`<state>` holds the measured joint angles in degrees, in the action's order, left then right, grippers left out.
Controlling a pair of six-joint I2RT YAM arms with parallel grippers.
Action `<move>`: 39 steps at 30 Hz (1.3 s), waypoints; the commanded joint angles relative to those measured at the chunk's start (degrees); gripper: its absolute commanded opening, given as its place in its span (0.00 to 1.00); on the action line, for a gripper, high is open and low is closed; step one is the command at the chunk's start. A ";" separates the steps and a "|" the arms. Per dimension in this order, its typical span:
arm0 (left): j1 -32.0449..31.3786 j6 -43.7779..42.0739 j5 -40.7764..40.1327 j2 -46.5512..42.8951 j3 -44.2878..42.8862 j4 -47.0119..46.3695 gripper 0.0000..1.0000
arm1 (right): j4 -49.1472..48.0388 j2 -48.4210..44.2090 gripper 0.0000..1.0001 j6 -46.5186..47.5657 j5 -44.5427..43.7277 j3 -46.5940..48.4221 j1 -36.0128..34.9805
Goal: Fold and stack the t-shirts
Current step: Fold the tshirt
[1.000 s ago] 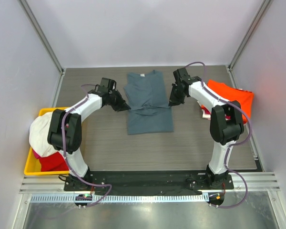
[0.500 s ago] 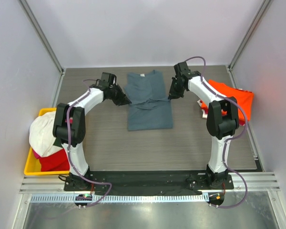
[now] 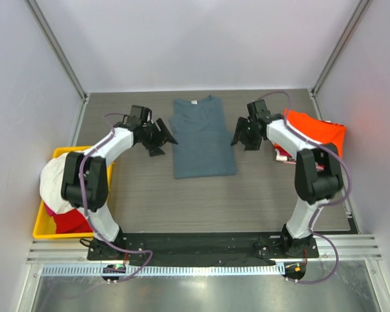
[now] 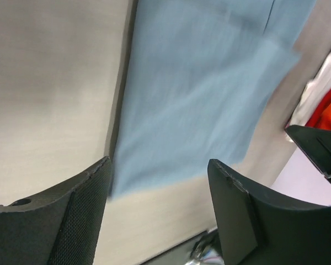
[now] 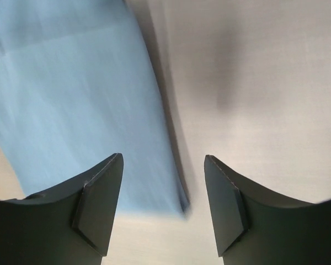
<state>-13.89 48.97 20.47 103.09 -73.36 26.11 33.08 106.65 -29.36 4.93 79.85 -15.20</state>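
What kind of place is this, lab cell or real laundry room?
Likely a lab test cell: plain white panel walls on metal framing enclose a table, two robot arms are bolted to a base plate, and t-shirts are staged in a yellow bin.

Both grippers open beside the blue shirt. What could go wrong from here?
1. Left gripper and right gripper are open at the blue shirt's side edges; a low move could snag the folded-in sides and undo them, I'd guess.
2. The right arm lies over the orange shirt's edge; a swing might drag it.
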 commanded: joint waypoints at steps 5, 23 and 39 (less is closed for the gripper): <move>-6.40 1.99 -3.07 -18.09 17.44 -4.74 0.66 | -11.54 -16.98 0.58 -0.16 11.31 -20.60 0.26; -9.93 5.61 -4.03 -14.94 28.19 -14.33 0.50 | -18.05 -11.65 0.38 -0.08 13.44 -28.88 0.26; -10.02 6.75 -7.02 -9.14 29.24 -18.01 0.39 | -20.16 -9.09 0.01 0.54 16.43 -30.55 0.26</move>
<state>-23.66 55.55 16.38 91.85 -44.18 10.85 14.46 96.82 -29.41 20.78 49.84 -14.83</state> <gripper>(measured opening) 0.402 0.032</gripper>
